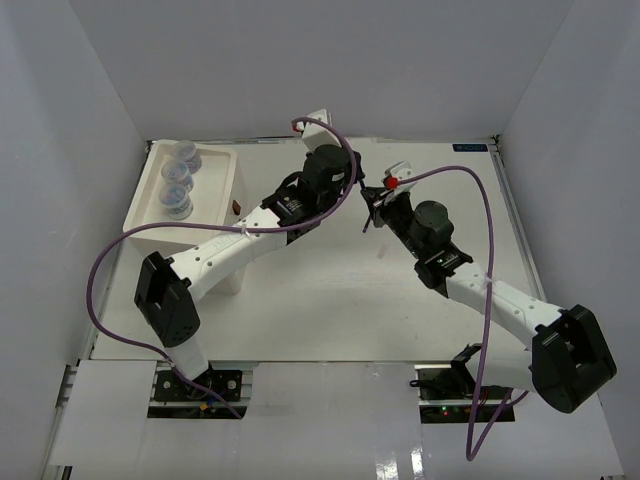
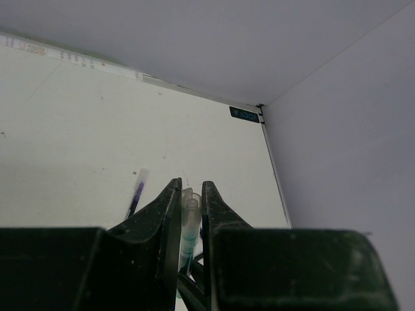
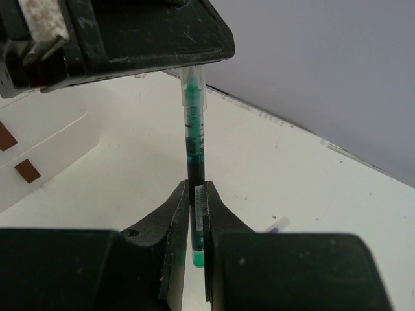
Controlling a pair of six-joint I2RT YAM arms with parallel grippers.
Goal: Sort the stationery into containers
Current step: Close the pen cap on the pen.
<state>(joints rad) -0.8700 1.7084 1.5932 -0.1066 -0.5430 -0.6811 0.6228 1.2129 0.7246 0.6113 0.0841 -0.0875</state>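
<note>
Right wrist: right end effector (image 3: 196, 210) and left end effector (image 2: 190, 197) pinch green pen (image 3: 193, 129).

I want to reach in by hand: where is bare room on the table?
Bare: the white table at near centre, and along the grey right wall. Crowded: back centre, where left pincer and right pincer clamp a thin green pen.
</note>
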